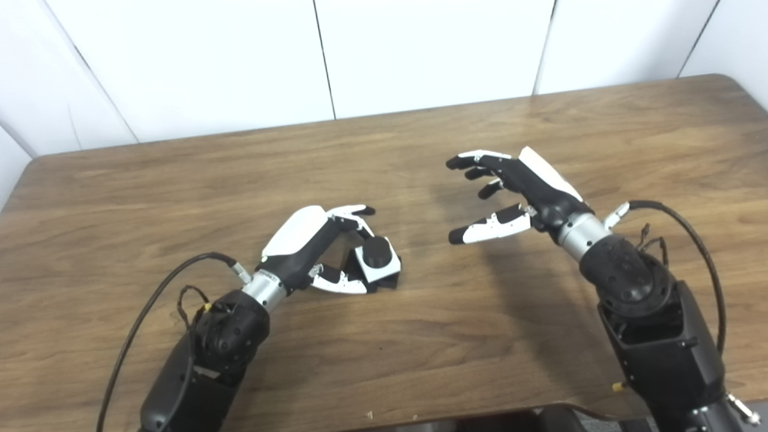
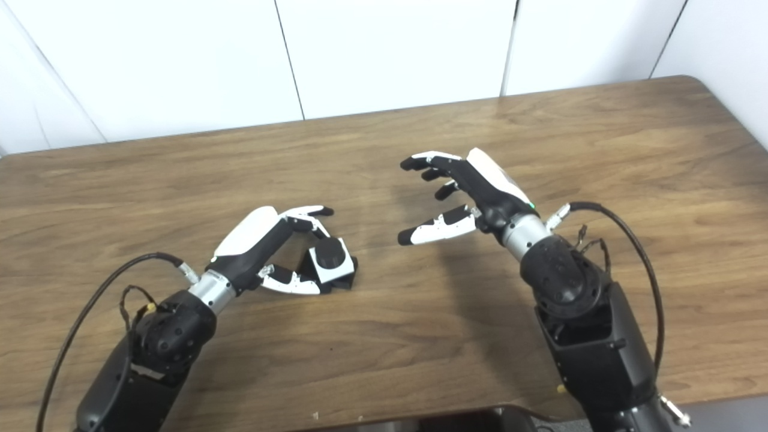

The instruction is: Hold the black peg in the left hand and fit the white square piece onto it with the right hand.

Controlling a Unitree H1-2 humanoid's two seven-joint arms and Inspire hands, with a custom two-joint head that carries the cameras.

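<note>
Nearest us, our left robot hand (image 1: 318,252) sits low on the wooden surface (image 1: 420,336), its fingers and thumb curled around the black peg (image 1: 377,252). We see the white square piece (image 1: 378,264) already seated on that peg, tilted, within the same grasp. Our right robot hand (image 1: 510,192) hovers well apart to the right, fingers spread, holding nothing.
</note>
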